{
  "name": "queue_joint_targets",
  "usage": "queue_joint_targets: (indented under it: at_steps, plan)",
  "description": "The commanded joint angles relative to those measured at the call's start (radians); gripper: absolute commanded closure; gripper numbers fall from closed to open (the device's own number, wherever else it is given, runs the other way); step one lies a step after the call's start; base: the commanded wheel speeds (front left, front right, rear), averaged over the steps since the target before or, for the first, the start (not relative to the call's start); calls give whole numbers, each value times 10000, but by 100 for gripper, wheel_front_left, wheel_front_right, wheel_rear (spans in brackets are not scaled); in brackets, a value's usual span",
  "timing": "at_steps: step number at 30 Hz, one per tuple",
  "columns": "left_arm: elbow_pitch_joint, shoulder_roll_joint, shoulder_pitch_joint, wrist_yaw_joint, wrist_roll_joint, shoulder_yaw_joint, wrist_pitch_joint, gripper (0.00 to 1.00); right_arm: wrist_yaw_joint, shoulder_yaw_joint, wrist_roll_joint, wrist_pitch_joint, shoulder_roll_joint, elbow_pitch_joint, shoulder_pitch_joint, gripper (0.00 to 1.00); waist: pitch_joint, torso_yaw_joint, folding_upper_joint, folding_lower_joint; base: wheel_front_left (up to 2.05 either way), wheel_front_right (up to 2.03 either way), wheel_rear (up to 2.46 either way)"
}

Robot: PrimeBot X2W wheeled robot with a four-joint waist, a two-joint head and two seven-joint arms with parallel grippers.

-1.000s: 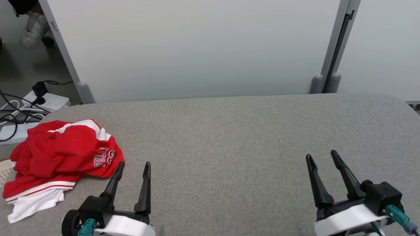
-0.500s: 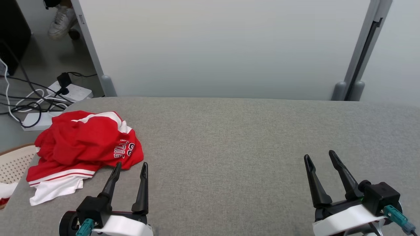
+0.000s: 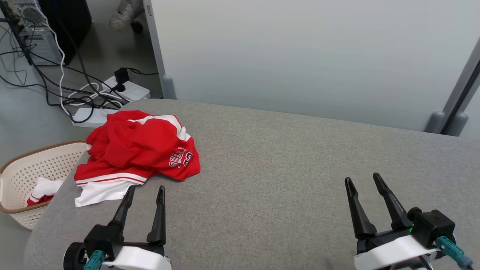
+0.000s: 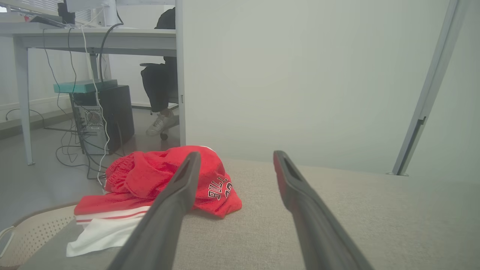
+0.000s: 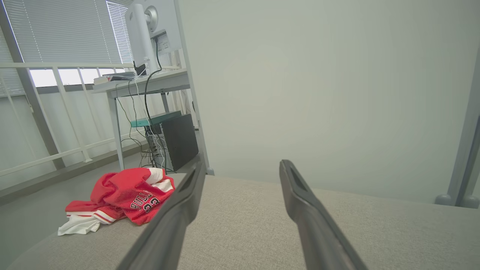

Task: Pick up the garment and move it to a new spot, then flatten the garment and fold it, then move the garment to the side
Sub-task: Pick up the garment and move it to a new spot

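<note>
A crumpled red garment (image 3: 140, 152) is seen on the grey table (image 3: 285, 157); the left gripper (image 3: 144, 192) and the right gripper (image 3: 363, 180) are spread wide, empty.

A grey fabric-covered table (image 3: 300, 157) carries a crumpled red-and-white garment (image 3: 138, 150) near its left corner.

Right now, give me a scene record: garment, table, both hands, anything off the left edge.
garment: red with white trim, Bulls lettering, crumpled at the table's far left end
table: grey fabric top, bare to the right of the garment
left hand: open, empty, fingertips close to the garment's white hem
right hand: open, empty, over bare table
basket: cream, perforated, on the floor by the table's left end, red and white cloth inside
floor: power strip, cables, a person's shoe
</note>
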Motion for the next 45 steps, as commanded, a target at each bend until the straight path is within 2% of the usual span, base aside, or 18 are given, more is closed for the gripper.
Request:
queue_joint_targets:
  at_steps: [1,16,32,37,45]
  plan:
    - [-212,43,-531,134,83,398,-132,0,46,207,-40,-136,-14,-328,-315,0,-11,204,0,0,0,0,0]
    - [-230,43,-504,166,128,652,-132,0,46,172,-53,-136,66,-318,-266,0,-12,944,0,0,0,0,0]
    - [-43,43,-819,372,-127,759,-132,0,46,224,8,-136,-10,-304,-282,0,159,850,0,0,0,0,0]
    - [447,43,-1363,561,-348,666,-132,0,46,302,-15,-136,-101,-320,-376,0,363,743,0,0,0,0,0]
    - [2262,43,-3001,954,-726,762,161,0,46,444,-6,-136,-376,-306,-637,0,835,354,0,0,0,0,0]
